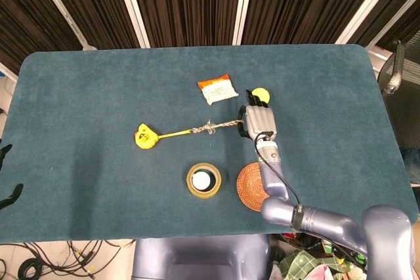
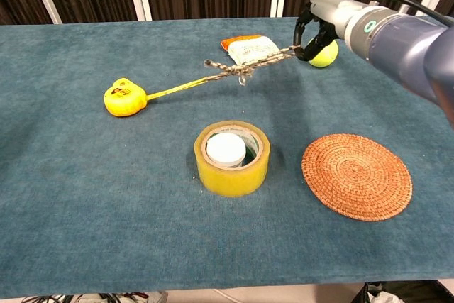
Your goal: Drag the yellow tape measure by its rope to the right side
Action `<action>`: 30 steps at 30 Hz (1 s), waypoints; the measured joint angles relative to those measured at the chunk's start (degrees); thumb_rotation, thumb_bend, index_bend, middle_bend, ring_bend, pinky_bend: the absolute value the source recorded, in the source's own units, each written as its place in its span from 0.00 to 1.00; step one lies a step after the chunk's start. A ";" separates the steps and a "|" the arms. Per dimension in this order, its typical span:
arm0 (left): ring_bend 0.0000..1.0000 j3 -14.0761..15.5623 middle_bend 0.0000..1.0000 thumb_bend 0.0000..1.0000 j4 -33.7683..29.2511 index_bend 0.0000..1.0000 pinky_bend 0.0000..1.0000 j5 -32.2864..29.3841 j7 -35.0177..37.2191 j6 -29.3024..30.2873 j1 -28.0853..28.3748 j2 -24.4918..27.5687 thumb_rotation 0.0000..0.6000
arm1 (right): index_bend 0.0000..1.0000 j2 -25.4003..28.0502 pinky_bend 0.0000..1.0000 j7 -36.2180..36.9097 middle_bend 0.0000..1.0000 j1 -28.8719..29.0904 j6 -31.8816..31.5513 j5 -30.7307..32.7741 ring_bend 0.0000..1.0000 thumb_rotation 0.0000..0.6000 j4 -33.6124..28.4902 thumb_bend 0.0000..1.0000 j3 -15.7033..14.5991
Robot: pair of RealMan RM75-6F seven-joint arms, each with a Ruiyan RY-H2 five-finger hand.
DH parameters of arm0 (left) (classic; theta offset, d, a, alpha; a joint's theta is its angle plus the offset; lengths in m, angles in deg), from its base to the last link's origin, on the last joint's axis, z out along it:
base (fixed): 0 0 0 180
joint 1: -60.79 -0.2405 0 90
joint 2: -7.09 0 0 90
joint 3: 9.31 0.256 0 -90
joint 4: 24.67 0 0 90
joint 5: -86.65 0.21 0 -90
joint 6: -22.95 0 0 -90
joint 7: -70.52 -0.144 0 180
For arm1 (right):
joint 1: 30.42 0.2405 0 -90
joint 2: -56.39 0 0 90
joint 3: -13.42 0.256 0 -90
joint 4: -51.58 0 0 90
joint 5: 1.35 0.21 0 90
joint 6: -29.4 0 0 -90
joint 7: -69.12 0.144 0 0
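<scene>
The yellow tape measure point(image 1: 146, 136) point(image 2: 125, 98) lies on the table left of centre, its yellow tape drawn out toward a braided rope point(image 1: 220, 125) point(image 2: 248, 67) that stretches rightward, raised off the cloth. My right hand point(image 1: 259, 120) point(image 2: 314, 33) pinches the rope's right end, just in front of the yellow ball point(image 1: 261, 94) point(image 2: 324, 54). My left hand point(image 1: 6, 175) shows only as dark fingertips at the head view's left edge, off the table, holding nothing.
A white and orange packet point(image 1: 217, 89) point(image 2: 248, 48) lies behind the rope. A roll of yellow tape point(image 1: 204, 180) point(image 2: 231, 157) stands near the front centre, with a round woven coaster point(image 1: 251, 188) point(image 2: 357, 174) to its right. The teal table point(image 1: 79, 96) extends wide on both sides.
</scene>
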 measured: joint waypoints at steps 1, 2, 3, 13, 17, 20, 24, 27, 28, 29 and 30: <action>0.00 -0.02 0.00 0.30 0.02 0.10 0.00 -0.04 0.01 0.02 -0.02 0.00 1.00 | 0.67 0.32 0.16 0.39 0.00 -0.30 0.16 -0.10 0.08 1.00 0.10 0.45 -0.10; 0.00 -0.04 0.00 0.30 0.04 0.10 0.00 -0.13 0.00 0.04 -0.05 0.00 1.00 | 0.67 0.60 0.16 0.60 0.00 -0.52 0.28 -0.17 0.08 1.00 0.23 0.45 -0.20; 0.00 -0.06 0.00 0.30 0.05 0.10 0.00 -0.19 -0.04 0.04 -0.06 -0.02 1.00 | 0.67 0.91 0.16 0.72 0.00 -0.73 0.39 -0.24 0.08 1.00 0.37 0.45 -0.32; 0.00 -0.18 0.00 0.30 -0.01 0.10 0.00 -0.55 -0.80 0.33 -0.26 -0.24 1.00 | 0.68 6.83 0.16 3.01 0.00 -4.28 2.10 -1.53 0.08 1.00 -0.15 0.45 -1.90; 0.00 -0.16 0.00 0.30 0.02 0.10 0.00 -0.45 -1.12 0.45 -0.29 -0.32 1.00 | 0.68 9.40 0.16 4.38 0.00 -6.08 2.50 -1.93 0.08 1.00 -0.81 0.45 -2.50; 0.00 -0.20 0.00 0.30 0.12 0.10 0.00 -0.44 -1.16 0.46 -0.28 -0.34 1.00 | 0.68 11.03 0.16 6.15 0.00 -7.26 2.66 -2.28 0.08 1.00 -1.40 0.45 -2.52; 0.00 -0.29 0.00 0.30 0.15 0.10 0.00 -0.51 -1.16 0.60 -0.32 -0.40 1.00 | 0.68 12.97 0.16 8.67 0.00 -8.80 2.85 -2.84 0.08 1.00 -1.53 0.45 -2.31; 0.00 -0.28 0.00 0.30 0.14 0.10 0.00 -0.47 -1.39 0.79 -0.42 -0.49 1.00 | 0.68 14.55 0.16 9.72 0.00 -9.67 3.30 -2.97 0.08 1.00 -0.78 0.45 -2.18; 0.00 -0.28 0.00 0.30 0.14 0.10 0.00 -0.46 -1.48 0.83 -0.44 -0.52 1.00 | 0.68 15.16 0.16 9.99 0.00 -9.93 3.54 -2.94 0.08 1.00 -0.38 0.45 -2.12; 0.00 -0.27 0.00 0.30 0.14 0.10 0.00 -0.44 -1.61 0.89 -0.46 -0.56 1.00 | 0.68 15.61 0.16 10.19 0.00 -10.12 3.73 -2.91 0.08 1.00 -0.08 0.45 -2.08; 0.00 -0.26 0.00 0.30 0.14 0.10 0.00 -0.43 -1.69 0.94 -0.49 -0.59 1.00 | 0.68 16.02 0.16 10.40 0.00 -10.31 3.86 -2.88 0.08 1.00 0.22 0.45 -2.03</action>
